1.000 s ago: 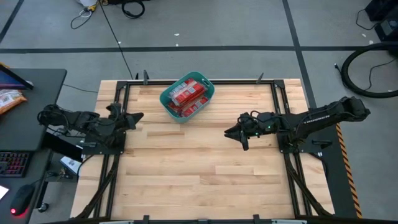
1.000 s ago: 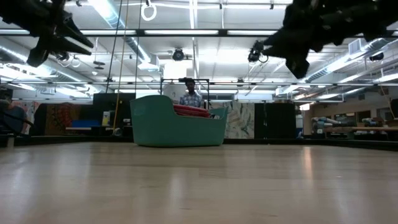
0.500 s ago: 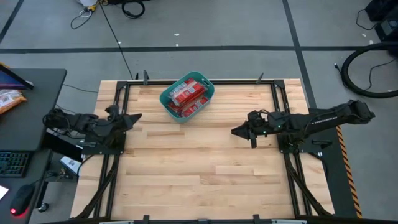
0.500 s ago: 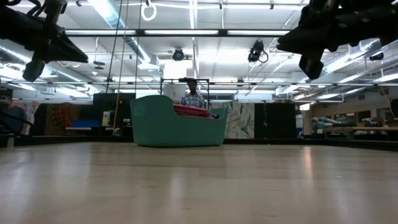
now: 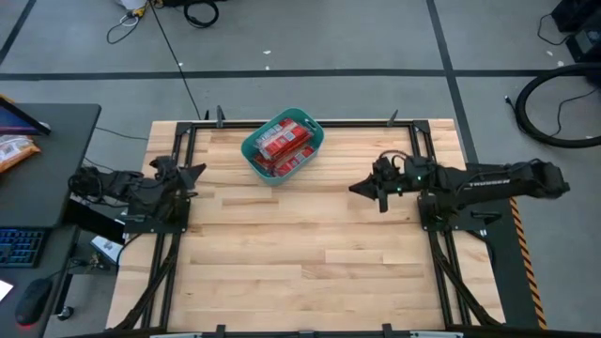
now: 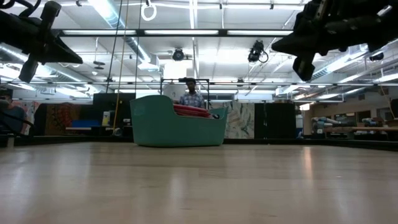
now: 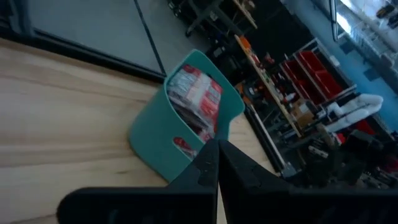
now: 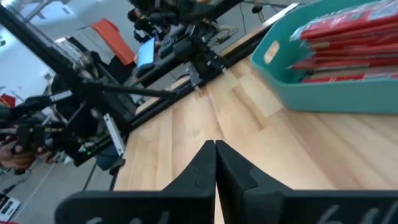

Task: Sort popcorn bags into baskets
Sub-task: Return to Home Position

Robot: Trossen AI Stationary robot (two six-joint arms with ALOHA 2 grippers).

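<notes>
Left of centre in the high view: left gripper (image 5: 194, 172), closed on nothing, close by its own base at the table's left rail. Right of centre: right gripper (image 5: 358, 191), likewise pinched shut and empty, raised off the table (image 5: 300, 235). Same story in both wrist views: fingers (image 7: 200, 171) pressed tip to tip, no packet between. Further out, upper middle of the frame: teal basket (image 5: 250, 146) near the table's far edge, set at an angle, red popcorn bags (image 5: 282, 141) stacked inside. No loose bags on the wood. Looks like sorting done and the homing step in hand. Next, most likely: folding both arms to rest, clear of the basket, nothing left to grasp.
</notes>
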